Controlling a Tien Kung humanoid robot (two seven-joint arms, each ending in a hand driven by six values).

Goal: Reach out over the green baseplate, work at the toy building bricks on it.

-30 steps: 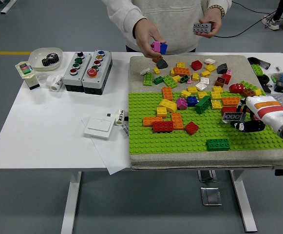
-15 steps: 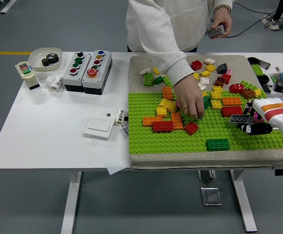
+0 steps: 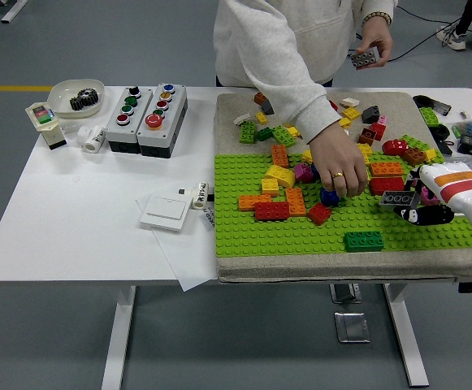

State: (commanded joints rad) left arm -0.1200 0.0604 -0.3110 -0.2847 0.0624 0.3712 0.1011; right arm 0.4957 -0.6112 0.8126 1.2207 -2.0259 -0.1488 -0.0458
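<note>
The green baseplate lies on a grey mat, with loose bricks strewn over its far half. My right hand comes in at the right edge, low over the plate, shut on a grey brick. A person leans over from the far side. One of their hands presses down on a blue brick in the plate's middle. Their other hand holds a grey brick up above the table. A dark green brick sits alone near the front. My left arm is out of view.
Red bricks and orange bricks lie left of the person's hand. More bricks cover the grey mat behind the plate. Two button boxes, a bowl with a gear and a white switch stand on the left.
The person's arm came down from above the mat to the plate's middle, then shifted right, now on a blue brick. My right hand drew slightly right with the grey brick.
</note>
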